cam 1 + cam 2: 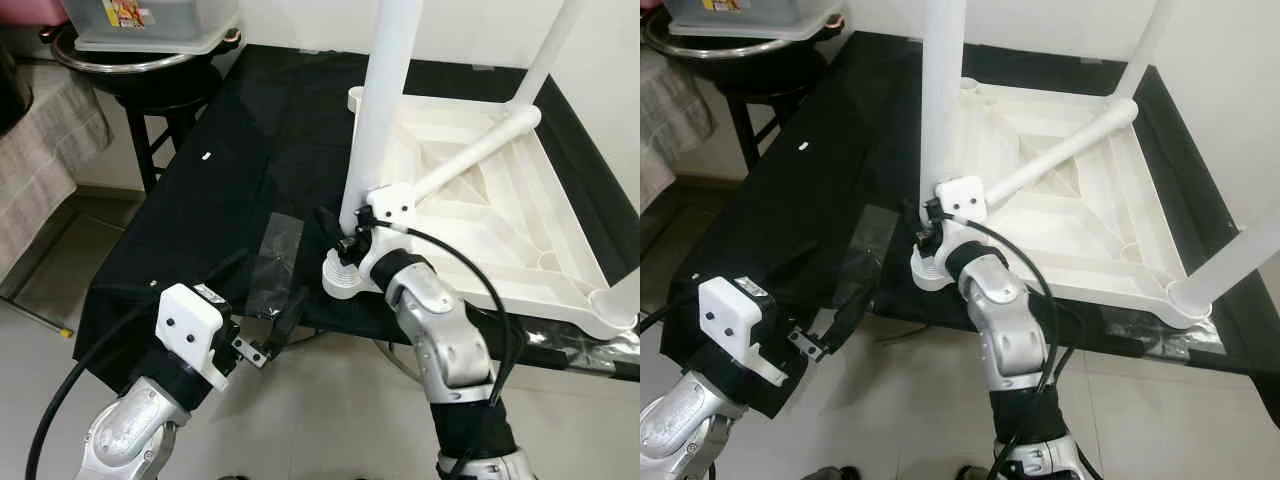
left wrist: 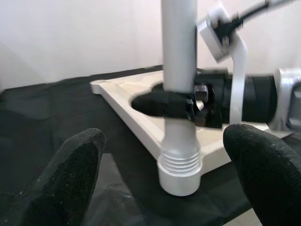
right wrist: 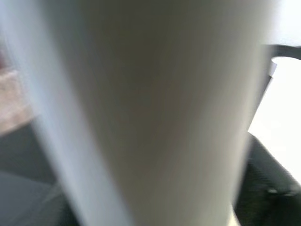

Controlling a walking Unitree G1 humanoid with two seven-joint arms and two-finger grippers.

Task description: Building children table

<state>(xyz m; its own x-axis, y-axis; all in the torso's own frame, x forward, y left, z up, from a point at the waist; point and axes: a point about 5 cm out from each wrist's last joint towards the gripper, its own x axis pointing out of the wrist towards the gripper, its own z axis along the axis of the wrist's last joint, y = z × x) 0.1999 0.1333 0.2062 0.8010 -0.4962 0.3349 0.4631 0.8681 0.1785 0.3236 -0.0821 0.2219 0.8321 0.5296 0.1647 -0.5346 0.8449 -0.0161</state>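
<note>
Left gripper (image 1: pixel 268 338) nearest, fingers spread wide, empty, over black cloth left of upturned tabletop (image 1: pixel 505 215). Right gripper (image 1: pixel 345 245) clamps upright white leg (image 1: pixel 378 110) (long axis vertical) above threaded base.

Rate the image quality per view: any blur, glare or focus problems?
Left eye view: sharp and evenly lit, though the upright white leg is washed out against the pale wall. Left wrist view: the near black fingers are soft, while the leg's threaded end is fairly crisp. Right wrist view: badly blurred, the leg sits too close to focus.
</note>
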